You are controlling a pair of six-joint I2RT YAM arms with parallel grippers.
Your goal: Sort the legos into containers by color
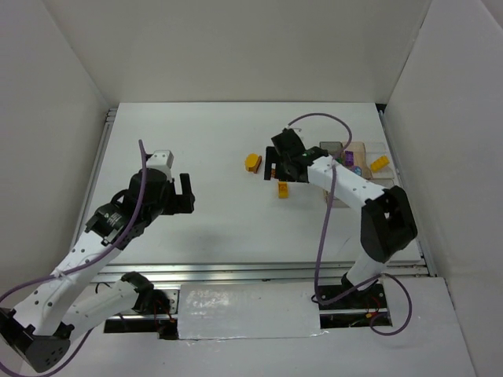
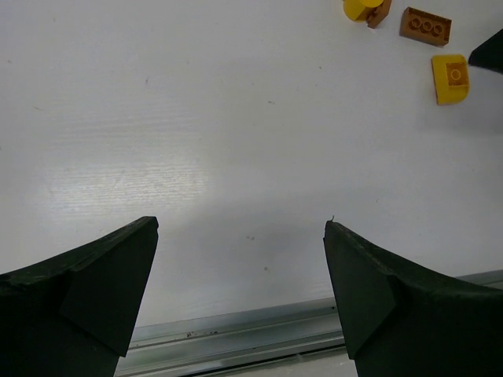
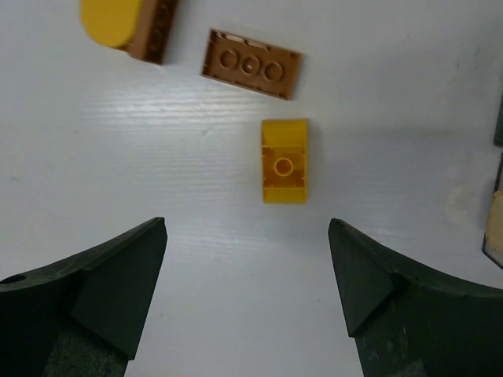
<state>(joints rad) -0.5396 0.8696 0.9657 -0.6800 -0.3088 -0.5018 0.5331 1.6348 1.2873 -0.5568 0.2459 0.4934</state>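
Yellow lego point(image 3: 284, 161), curved at one end, bears one stud.

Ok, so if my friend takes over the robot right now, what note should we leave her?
Left claw: open, empty, over bare table, away from the bricks.
Right claw: open, empty, hovering just short of the yellow brick.
Loose on the table: that brick, a brown brick, and a yellow rounded piece against a second brown piece.
Done: purple bricks and a yellow one sit in the tray.
Left: move the loose ones into matching compartments.
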